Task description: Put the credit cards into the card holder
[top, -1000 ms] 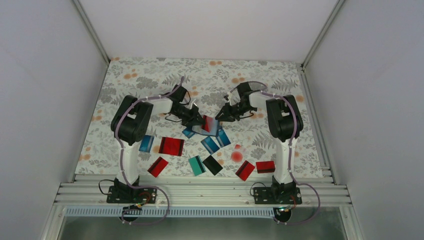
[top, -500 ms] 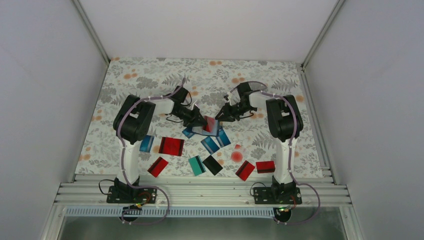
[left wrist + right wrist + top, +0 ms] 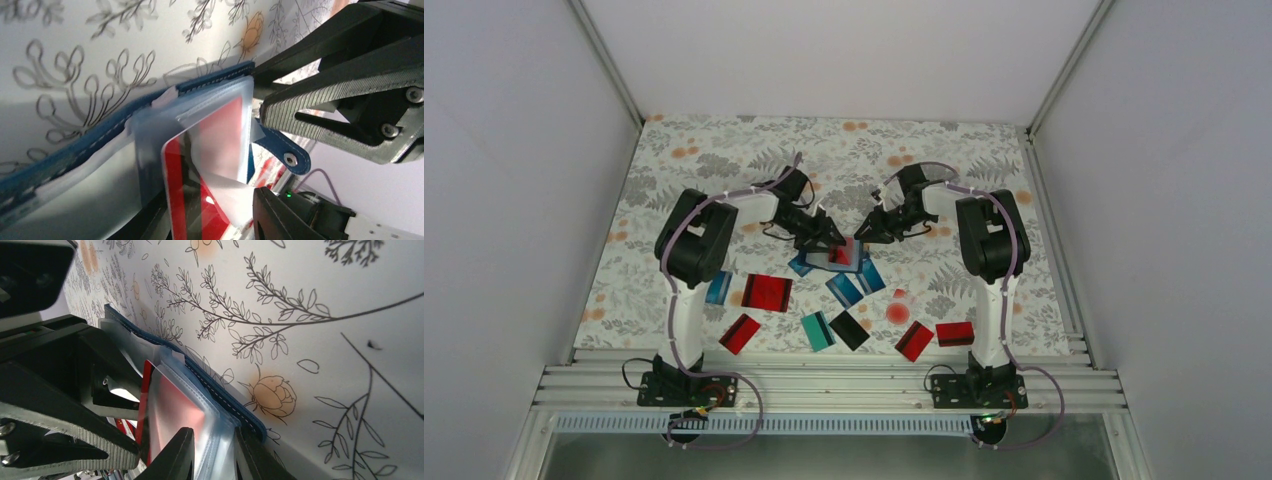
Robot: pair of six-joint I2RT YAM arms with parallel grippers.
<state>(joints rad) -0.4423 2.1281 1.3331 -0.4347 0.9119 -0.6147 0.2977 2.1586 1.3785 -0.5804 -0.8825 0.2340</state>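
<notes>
Now the left end effector (image 3: 822,236) has loosened: its jaws stand a little apart on either side of the red card (image 3: 172,195) and no longer pinch it. That card sits partway inside a clear pocket of the card holder (image 3: 75,155), with its near end sticking out. The right end effector (image 3: 871,230) stays clamped on the holder's far edge, propping it up off the tabletop (image 3: 724,160). This card looks delivered but not fully seated, so it likely needs a push. The other credit cards (image 3: 767,292) lie loose nearer the arm bases.
</notes>
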